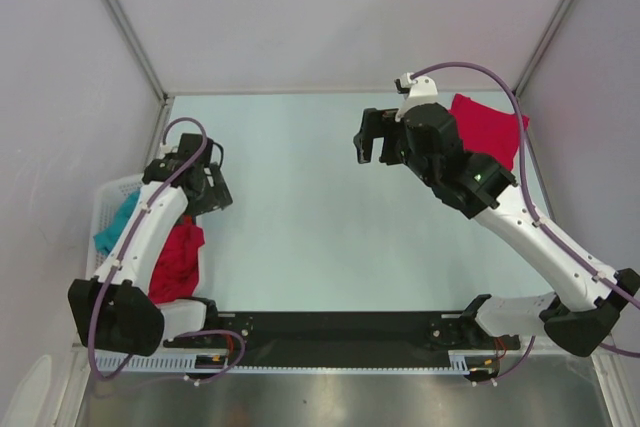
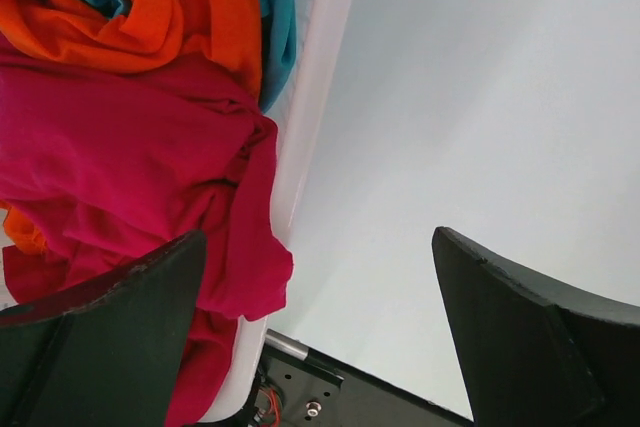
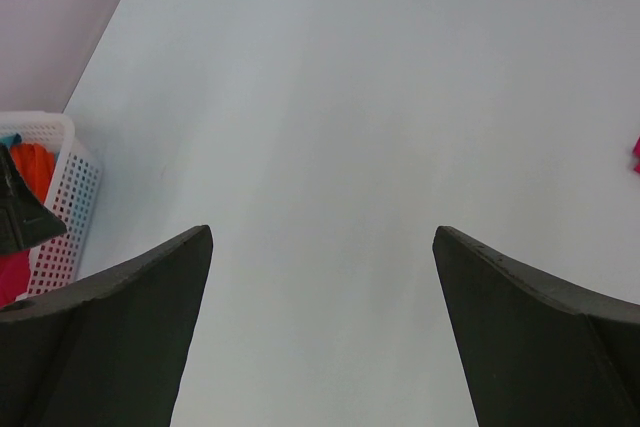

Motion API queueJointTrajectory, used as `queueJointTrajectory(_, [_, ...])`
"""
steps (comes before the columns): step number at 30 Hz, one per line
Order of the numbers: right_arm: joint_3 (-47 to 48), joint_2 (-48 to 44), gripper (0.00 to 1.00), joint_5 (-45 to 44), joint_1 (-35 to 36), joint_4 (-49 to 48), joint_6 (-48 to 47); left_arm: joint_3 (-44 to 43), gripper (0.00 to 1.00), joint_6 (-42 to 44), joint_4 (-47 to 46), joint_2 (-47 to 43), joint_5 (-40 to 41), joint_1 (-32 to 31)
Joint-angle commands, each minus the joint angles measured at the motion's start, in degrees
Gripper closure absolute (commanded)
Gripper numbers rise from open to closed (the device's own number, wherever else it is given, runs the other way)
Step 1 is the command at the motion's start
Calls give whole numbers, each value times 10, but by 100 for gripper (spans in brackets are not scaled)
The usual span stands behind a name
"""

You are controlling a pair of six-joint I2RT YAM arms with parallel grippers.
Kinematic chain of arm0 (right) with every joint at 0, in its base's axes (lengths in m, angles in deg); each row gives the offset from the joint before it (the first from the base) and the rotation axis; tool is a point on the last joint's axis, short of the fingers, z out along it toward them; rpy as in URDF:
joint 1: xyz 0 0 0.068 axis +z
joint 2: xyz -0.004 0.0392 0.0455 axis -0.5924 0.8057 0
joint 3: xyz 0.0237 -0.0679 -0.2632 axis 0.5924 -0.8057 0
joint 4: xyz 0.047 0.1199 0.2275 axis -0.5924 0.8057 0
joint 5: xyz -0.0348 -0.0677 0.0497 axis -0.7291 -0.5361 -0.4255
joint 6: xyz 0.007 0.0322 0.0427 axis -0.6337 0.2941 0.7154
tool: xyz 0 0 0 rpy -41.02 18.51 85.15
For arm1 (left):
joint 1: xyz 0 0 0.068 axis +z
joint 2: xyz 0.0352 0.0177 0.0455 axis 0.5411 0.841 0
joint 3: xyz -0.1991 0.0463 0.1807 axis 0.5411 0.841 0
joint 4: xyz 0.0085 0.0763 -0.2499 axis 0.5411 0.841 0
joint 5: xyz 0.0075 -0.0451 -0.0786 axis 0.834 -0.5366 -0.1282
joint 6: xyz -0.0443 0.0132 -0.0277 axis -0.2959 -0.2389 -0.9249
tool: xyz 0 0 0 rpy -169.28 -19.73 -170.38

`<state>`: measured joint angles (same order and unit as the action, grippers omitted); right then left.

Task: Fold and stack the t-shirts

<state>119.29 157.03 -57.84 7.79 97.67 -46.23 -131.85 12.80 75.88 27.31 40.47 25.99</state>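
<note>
A crumpled crimson t-shirt (image 1: 178, 262) (image 2: 120, 167) lies in the white basket (image 1: 108, 197) at the left and spills over its rim (image 2: 310, 97). A second crimson t-shirt (image 1: 488, 127) lies flat at the back right of the table, partly hidden by the right arm. Only a sliver of it shows in the right wrist view. My left gripper (image 1: 205, 192) (image 2: 320, 247) hangs open above the basket's right rim, with nothing between its fingers. My right gripper (image 1: 372, 147) (image 3: 320, 237) is open and empty above the bare table, left of the flat t-shirt.
The basket also holds orange cloth (image 2: 150, 7) and teal cloth (image 1: 115, 227) (image 2: 275, 17). The basket (image 3: 60, 197) shows at the left of the right wrist view. A black rail (image 1: 340, 332) runs along the near edge. Walls close the back and both sides.
</note>
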Motion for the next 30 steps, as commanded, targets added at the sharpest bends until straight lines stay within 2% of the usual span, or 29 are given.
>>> queueJointTrajectory(1, [3,4,1,-8,-2,-3,-6,-6,0,-23,20,-4,38,-31])
queueJointTrajectory(5, [1,4,1,-9,-2,1,-6,-22,0,-38,59,-29,73,-62])
queueJointTrajectory(8, [-3,3,1,-13,-2,1,-6,-11,0,-42,69,-61,57,-62])
queueJointTrajectory(11, [-5,2,1,-12,-2,2,-6,-7,5,-54,79,-90,25,-63])
queueJointTrajectory(13, [-5,1,1,-14,-2,2,-6,-8,10,-60,86,-107,31,-63])
queueJointTrajectory(15, [-6,1,1,-15,-2,2,-7,-6,25,-61,97,-116,46,-63])
queueJointTrajectory(16, [-6,1,1,-15,-2,2,-6,-3,39,-61,97,-117,47,-63])
queueJointTrajectory(17, [-6,0,1,-15,-2,2,-6,0,63,-64,99,-118,46,-63])
queueJointTrajectory(18, [-6,0,1,-15,-2,2,-6,10,68,-68,97,-120,36,-63])
queueJointTrajectory(21, [-9,-1,1,-15,-2,1,-6,29,70,-75,90,-126,22,-63])
queueJointTrajectory(24, [-12,-4,1,-16,-2,2,-6,47,61,-71,85,-125,16,-63])
queueJointTrajectory(30, [-21,-10,1,-24,-2,0,-9,77,58,-72,77,-129,18,-63])
